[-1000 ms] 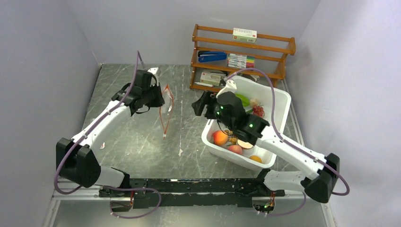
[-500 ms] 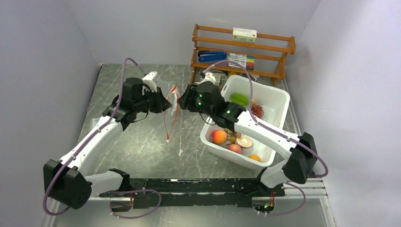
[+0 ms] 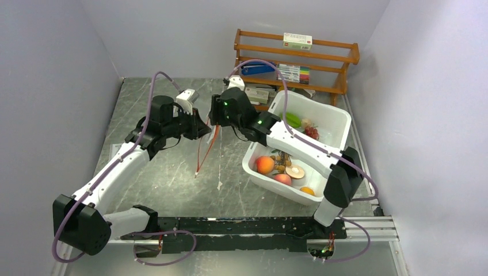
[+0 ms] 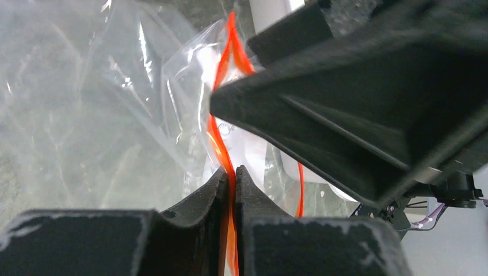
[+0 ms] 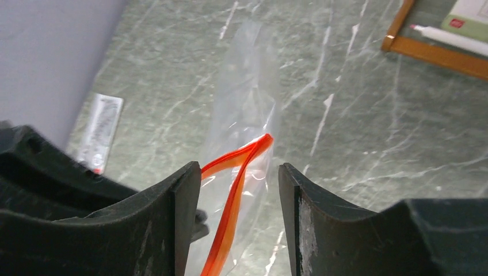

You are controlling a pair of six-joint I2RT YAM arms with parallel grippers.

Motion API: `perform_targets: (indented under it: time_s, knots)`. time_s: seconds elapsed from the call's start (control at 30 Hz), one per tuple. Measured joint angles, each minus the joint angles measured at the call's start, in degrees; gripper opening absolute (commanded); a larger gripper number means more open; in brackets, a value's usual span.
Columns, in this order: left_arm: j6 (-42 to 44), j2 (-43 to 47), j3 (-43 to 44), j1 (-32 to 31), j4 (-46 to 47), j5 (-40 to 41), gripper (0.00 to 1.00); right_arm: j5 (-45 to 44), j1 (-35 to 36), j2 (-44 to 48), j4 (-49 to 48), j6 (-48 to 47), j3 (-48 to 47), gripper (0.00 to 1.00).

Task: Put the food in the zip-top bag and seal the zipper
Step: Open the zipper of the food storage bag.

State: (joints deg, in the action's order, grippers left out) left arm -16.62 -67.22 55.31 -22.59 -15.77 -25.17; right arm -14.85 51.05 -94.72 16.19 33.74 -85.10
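**Squarely pinched: the zip-top bag [image 3: 201,154] between two grippers**

Here the left gripper [image 4: 235,172] is closed tight. Its two dark fingers [image 4: 198,198] press together on the zipper [image 4: 221,144], the thin red-orange strip at the bag's mouth, which runs up out of the pinch. Crinkled clear plastic spreads to the left of the strip in the left wrist view.

The right gripper [image 5: 239,172] is parted and has hold of nothing. The strip, split here into two bands, passes through the gap between its fingers. Whether either finger touches it cannot be told.

From above, both grippers meet over the middle of the desk [image 3: 172,190], a little toward its far edge. The bag hangs slantwise below them, its strip running down toward the near-left. I cannot tell whether its lower corner rests on the desk.

No food shows inside the bag. The orange round fruit [image 3: 265,165], the green pod [image 3: 293,119] and the red grape bunch [image 3: 313,133] lie in a white bin [image 3: 339,123] along the right edge. A wooden rack [image 3: 299,54] stands at the far edge, just beyond the bin.
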Motion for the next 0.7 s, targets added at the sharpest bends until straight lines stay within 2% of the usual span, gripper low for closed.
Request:
perform_targets:
  time_s: [0.13, 0.17, 0.27, 0.33, 0.53, 0.7]
  knots:
    - [0.3, 0.4, 0.0, 0.0, 0.0, -0.1, 0.07, -3.6, 0.0, -3.1, 3.3, -4.6, -3.9, 0.44]
    - [0.3, 0.6, 0.0, 0.0, 0.0, -0.1, 0.07, -4.4, 0.0, -3.3, 3.7, -5.4, -4.0, 0.46]
    - [0.3, 1.4, 0.0, 0.0, 0.0, 0.0, 0.07, -5.8, 0.0, -3.5, 5.2, -7.0, -4.1, 0.6]
    - [0.3, 1.7, -0.3, 0.0, 0.0, 0.6, 0.07, -5.9, 0.0, -3.4, 5.6, -7.4, -4.1, 0.62]
    - [0.3, 1.9, -1.4, 0.0, -0.1, 2.3, 0.07, -2.2, -0.1, -3.1, 9.5, -5.1, -5.1, 0.56]
    - [1.8, 4.9, -6.4, 0.0, 4.4, 3.1, 0.07, 2.3, 0.0, -3.1, 12.0, 0.1, -5.0, 0.55]
